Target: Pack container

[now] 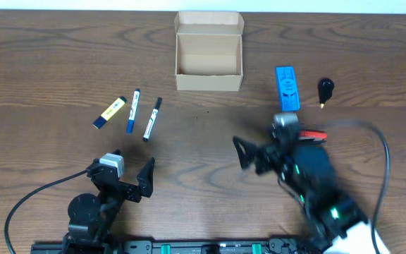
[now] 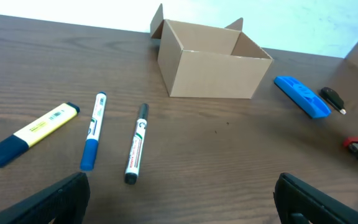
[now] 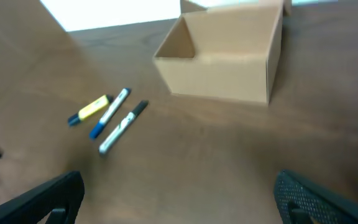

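The box [image 1: 208,82] sits open at the top middle of the counter [image 1: 48,70]. It looks light and stiff, with thin walls, so hold a side wall softly. The left gripper [image 1: 122,176] and right gripper [image 1: 245,156] are spread apart, holding nothing.

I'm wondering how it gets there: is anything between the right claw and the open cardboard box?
Nothing visible does. Only bare table lies between the right gripper and the container; the blue block and the three pens sit off to either side.
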You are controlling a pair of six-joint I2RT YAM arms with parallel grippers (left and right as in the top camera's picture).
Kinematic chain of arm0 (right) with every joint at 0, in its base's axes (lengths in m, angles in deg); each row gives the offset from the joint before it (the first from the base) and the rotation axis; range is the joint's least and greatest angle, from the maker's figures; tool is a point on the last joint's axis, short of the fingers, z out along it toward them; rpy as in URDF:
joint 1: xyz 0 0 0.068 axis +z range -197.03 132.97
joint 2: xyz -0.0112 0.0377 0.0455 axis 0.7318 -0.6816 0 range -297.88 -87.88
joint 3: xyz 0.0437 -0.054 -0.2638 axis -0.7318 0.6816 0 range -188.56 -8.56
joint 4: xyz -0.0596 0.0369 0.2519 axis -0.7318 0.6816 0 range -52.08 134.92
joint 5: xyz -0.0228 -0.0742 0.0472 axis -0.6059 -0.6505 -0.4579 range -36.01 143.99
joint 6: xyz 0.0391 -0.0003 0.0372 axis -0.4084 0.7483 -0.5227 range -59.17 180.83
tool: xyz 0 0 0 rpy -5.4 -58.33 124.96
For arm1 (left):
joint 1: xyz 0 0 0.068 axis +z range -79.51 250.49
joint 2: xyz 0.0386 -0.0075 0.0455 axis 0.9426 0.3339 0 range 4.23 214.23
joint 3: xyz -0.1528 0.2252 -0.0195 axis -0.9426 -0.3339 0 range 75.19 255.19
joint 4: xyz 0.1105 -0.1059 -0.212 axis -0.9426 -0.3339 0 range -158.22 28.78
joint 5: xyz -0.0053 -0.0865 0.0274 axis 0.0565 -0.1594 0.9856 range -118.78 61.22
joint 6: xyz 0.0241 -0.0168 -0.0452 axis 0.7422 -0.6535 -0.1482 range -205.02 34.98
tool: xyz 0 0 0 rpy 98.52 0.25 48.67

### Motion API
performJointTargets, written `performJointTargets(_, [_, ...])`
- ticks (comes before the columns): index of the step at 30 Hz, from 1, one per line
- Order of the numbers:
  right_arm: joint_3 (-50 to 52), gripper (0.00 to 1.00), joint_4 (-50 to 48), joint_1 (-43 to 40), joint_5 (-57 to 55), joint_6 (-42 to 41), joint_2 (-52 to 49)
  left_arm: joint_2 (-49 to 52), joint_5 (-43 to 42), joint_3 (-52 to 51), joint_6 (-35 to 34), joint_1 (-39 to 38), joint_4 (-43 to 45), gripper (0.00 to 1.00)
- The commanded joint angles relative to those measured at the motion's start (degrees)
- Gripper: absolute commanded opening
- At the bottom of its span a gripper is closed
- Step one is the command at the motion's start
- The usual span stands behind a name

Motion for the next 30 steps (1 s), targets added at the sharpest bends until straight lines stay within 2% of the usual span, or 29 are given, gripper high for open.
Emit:
performJointTargets(1, [-9.46, 0.99, 0.04, -2.16, 0.07, 3.50, -11.34, -0.33, -0.02, -1.40, -0.20, 0.44, -0.13, 0.95])
performJointTargets(8, [-31.28, 0.99, 4.50, -7.91, -0.17, 6.10, -36.37, -0.33, -0.02, -1.40, -0.20, 0.44, -0.13, 0.95])
performJointTargets(18, [-64.87, 0.99, 23.45, -12.11, -3.43, 4.66, -67.12, -0.33, -0.02, -1.40, -0.22, 0.44, -0.13, 0.95])
performJointTargets(22, [-71.52, 0.95, 24.70, -12.15, -3.43, 3.34, -74.69, -0.33, -0.02, -1.40, -0.20, 0.44, -0.13, 0.96])
performJointTargets(25, [-74.40, 0.88, 24.65, -12.15, -4.07, 1.95, -79.23, -0.33, -0.02, -1.40, -0.20, 0.44, -0.13, 0.95])
performJointTargets(28, [-74.95, 0.75, 24.65, -12.15, -5.11, 1.90, -81.99, -0.33, -0.02, -1.40, -0.20, 0.44, -0.13, 0.95])
performJointTargets(30, [-74.95, 0.50, 25.46, -12.15, -5.68, 1.92, -82.95, -0.33, -0.02, -1.40, -0.20, 0.44, -0.13, 0.95])
